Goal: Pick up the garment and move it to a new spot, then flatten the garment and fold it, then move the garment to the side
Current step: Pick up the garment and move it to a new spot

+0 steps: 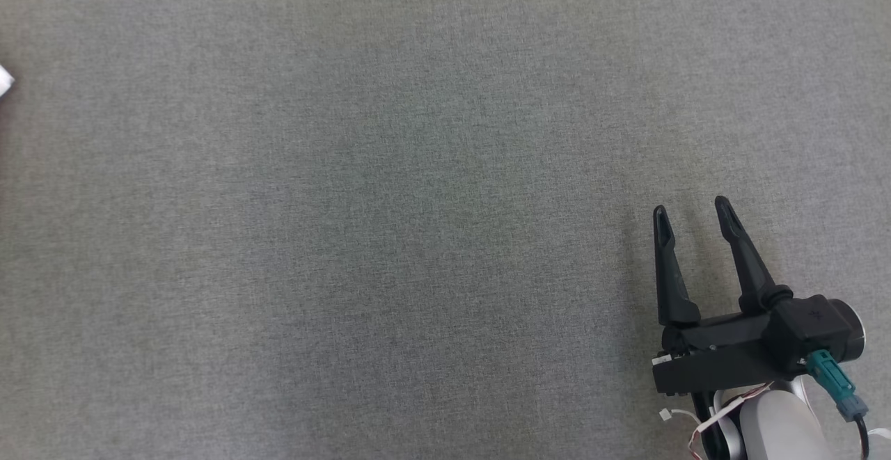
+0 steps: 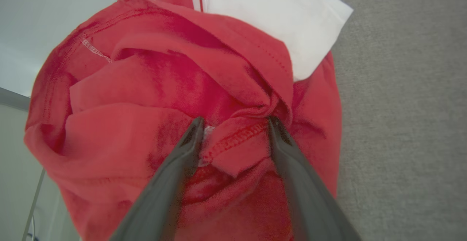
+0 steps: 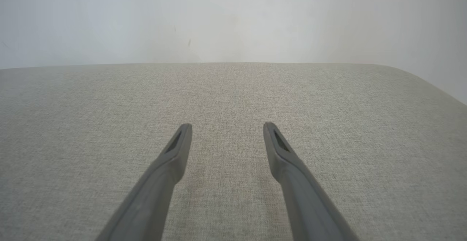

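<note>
Grey surface (image 2: 401, 124): spread left fingers (image 2: 182, 160) straddle garment (image 2: 146, 88) hem, white end pointing away; right fingers (image 1: 745, 258) open.

grey fabric surface (image 1: 348, 202), plain pale wall (image 3: 233, 15) beyond its far edge

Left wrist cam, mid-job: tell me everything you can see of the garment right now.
The garment is soft red knit-looking cloth, bunched in a rumpled heap with deep folds and stitched hems. A flat white panel with thin red stripes lies at its far side. It lies on the grey fabric surface, apparently at its edge. The left gripper has its fingers apart, straddling a hemmed fold at the heap's middle, tips touching the cloth; nothing is pinched yet.
</note>
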